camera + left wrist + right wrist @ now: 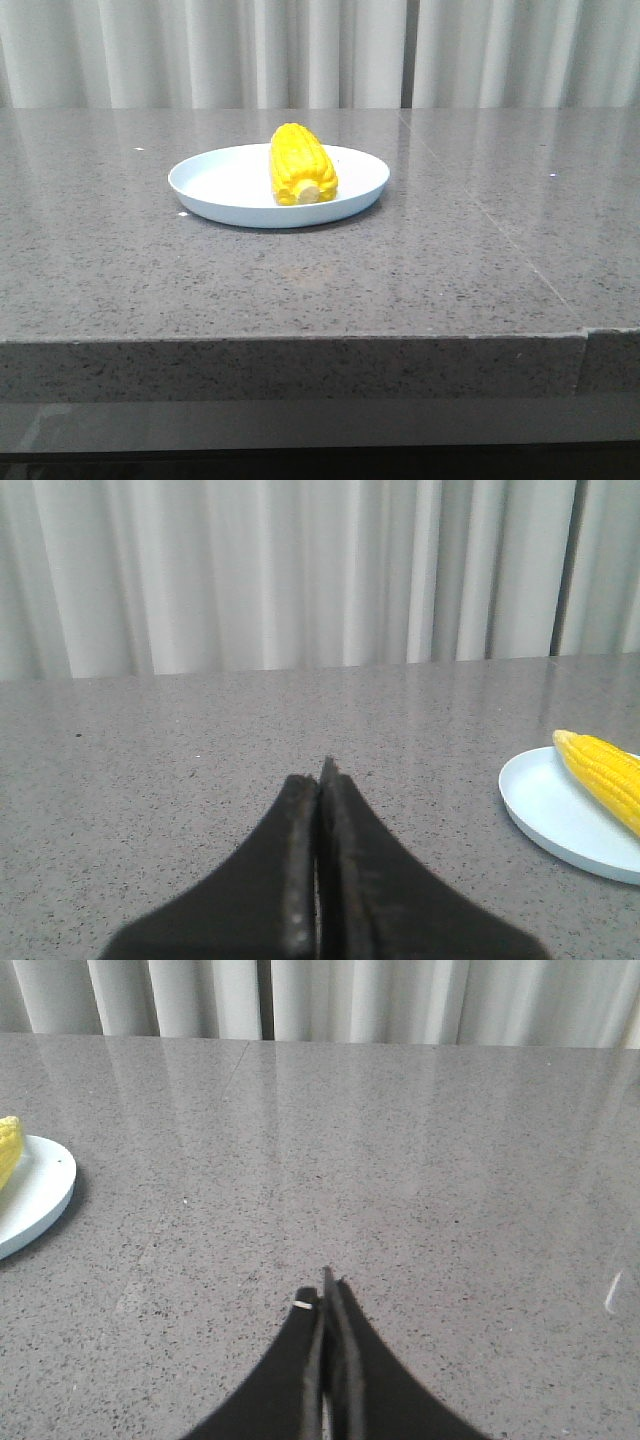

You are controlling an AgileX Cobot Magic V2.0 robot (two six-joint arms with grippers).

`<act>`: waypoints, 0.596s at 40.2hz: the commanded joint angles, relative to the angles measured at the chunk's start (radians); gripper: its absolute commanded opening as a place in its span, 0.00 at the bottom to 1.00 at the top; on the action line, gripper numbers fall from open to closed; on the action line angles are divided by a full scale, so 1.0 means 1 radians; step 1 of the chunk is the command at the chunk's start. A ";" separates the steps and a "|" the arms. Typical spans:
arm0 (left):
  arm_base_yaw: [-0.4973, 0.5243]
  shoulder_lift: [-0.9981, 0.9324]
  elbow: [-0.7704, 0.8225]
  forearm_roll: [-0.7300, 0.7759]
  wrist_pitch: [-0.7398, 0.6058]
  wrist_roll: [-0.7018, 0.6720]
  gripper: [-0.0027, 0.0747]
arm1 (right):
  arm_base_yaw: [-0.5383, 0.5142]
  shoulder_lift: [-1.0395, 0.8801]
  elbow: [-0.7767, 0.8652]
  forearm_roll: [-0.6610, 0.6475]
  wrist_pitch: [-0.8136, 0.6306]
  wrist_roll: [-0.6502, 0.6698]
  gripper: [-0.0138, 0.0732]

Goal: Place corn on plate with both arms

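**Corn on plate; both sets of fingers clenched, empty**

Corn [301, 164] lies on the plate [220, 188], pale stub end toward the front camera, tip pointing away; cob sits right of the plate's centre in the front view; plate rests on the grey speckled surface [450, 270]; pale curtain [200, 50] behind.

Left gripper [320, 775]: fingers pressed together, nothing between them; they sit high over bare surface; plate and corn lie off to one side of the fingers, well apart, only partly in that view.

Right gripper [327, 1285]: fingers likewise closed tight, holding nothing; plate edge and a sliver of corn show far to the other side, well apart from the fingers.
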 commanded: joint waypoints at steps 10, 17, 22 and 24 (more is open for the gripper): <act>0.001 0.014 -0.025 -0.002 -0.079 -0.001 0.01 | -0.007 0.009 -0.024 -0.014 -0.086 -0.010 0.05; 0.009 -0.016 0.017 -0.005 -0.090 0.003 0.01 | -0.007 0.009 -0.024 -0.014 -0.086 -0.010 0.05; 0.047 -0.074 0.091 -0.060 -0.125 0.082 0.01 | -0.007 0.009 -0.024 -0.014 -0.086 -0.010 0.05; 0.068 -0.103 0.130 -0.068 -0.145 0.088 0.01 | -0.007 0.009 -0.024 -0.014 -0.086 -0.010 0.05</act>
